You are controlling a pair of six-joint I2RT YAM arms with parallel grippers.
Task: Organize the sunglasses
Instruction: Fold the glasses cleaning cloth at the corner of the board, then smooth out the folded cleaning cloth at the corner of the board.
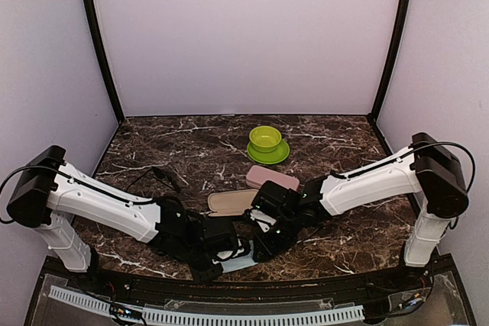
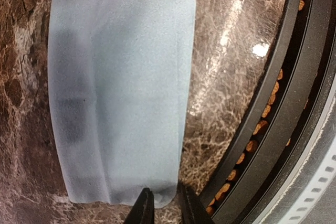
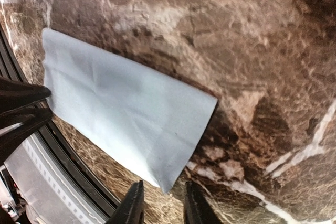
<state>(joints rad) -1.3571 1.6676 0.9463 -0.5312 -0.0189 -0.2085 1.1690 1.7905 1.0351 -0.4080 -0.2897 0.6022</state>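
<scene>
Seemingly early: sunglasses on the tabletop, pink case [image 1: 273,177] open beyond both narrow, empty-looking jaws at a pale cloth's [image 2: 121,87] ends.

black sunglasses [image 1: 165,177] | thin dark frame (small, details unclear) | lying left-centre on tabletop [image 1: 336,150]

The cloth [image 2: 121,87] lies at the table's [image 1: 344,150] near edge, case [image 1: 273,178] behind it, bowl [image 1: 265,138] on plate [image 1: 281,155] farthest back.
</scene>
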